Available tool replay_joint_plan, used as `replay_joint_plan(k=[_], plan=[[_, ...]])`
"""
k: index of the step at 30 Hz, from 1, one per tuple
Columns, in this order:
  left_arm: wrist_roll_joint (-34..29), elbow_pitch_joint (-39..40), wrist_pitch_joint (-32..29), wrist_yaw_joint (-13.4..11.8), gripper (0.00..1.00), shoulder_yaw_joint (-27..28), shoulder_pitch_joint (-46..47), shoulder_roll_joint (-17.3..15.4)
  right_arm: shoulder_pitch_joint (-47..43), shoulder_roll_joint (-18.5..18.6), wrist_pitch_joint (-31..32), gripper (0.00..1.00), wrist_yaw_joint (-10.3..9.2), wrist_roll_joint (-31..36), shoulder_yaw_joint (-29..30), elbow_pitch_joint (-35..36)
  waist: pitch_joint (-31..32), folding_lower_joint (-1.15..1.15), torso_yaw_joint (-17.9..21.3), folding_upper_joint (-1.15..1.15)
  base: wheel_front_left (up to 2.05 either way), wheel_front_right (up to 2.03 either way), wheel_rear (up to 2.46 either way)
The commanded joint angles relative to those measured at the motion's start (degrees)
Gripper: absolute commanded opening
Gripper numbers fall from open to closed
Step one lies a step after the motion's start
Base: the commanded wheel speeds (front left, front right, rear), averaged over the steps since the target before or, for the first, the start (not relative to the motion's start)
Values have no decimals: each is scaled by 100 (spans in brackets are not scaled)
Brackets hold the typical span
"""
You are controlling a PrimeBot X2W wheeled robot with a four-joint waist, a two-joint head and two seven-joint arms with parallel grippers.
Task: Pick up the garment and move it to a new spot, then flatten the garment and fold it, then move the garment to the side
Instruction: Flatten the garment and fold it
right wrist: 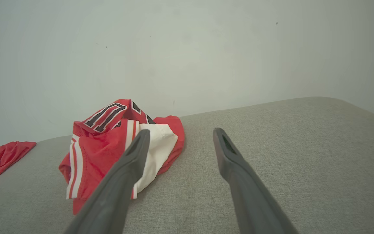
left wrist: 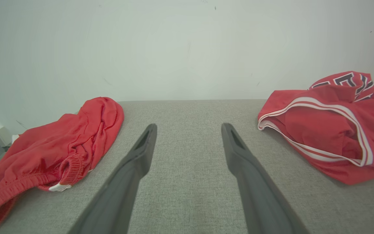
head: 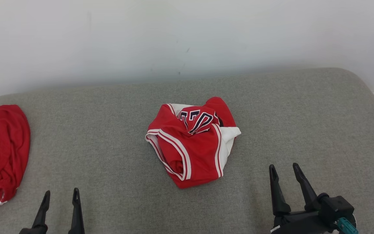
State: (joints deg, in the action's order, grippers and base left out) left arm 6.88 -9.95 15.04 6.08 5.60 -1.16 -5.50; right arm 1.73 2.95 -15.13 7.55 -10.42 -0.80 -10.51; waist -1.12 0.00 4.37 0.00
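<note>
crumpled red jersey (head: 193, 143) at centre of padded top (head: 304, 113): looks light, limp, slippery. pinch the white-trimmed hem. left gripper (head: 61, 191) and right gripper (head: 284, 165) wide open, empty.

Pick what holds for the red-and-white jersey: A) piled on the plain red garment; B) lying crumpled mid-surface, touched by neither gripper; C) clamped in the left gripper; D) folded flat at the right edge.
B: the jersey lies bunched on the grey surface, ahead of the open left gripper and right gripper, apart from the plain red garment at far left.
</note>
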Motion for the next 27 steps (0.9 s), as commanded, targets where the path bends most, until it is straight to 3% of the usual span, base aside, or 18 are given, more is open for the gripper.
replay_joint_plan(k=[1,15,27], plan=[[-29,-15,21,26,100,21,-10,20,-45,-14,-3,100,-12,18,3,-6,-2,0,-1,0,0,0,0],[-104,-67,21,97,100,21,127,95,-22,-14,-3,100,-12,1,-56,-12,-4,0,55,0,0,0,0],[190,-738,22,135,100,-1352,1086,112,148,-12,-3,100,-12,-46,-202,-21,-289,0,519,0,0,0,0]])
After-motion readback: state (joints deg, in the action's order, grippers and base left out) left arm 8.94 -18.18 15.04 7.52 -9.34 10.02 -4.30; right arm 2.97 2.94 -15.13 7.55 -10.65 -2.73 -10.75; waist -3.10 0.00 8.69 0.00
